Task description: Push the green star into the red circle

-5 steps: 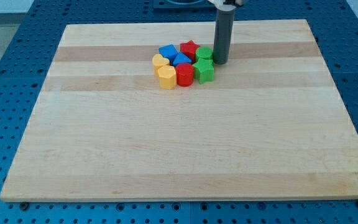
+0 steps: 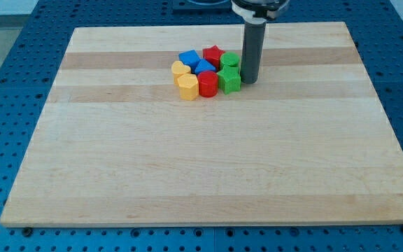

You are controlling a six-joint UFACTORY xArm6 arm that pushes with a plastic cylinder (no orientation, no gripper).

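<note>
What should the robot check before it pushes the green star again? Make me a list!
1. Is my tip on the right side of the green star? Ok: it stands at the star's edge toward the view's right.
2. Is the red circle on the opposite side of the star? Ok: it sits just toward the view's left of the star.
3. Is the star already against the red circle? Ok: they look pressed together.
4. Is my tip touching the star? Cannot tell: it is very close.
5. Would only these two move? Not ok: the yellow block and the green block crowd in beside them.
</note>
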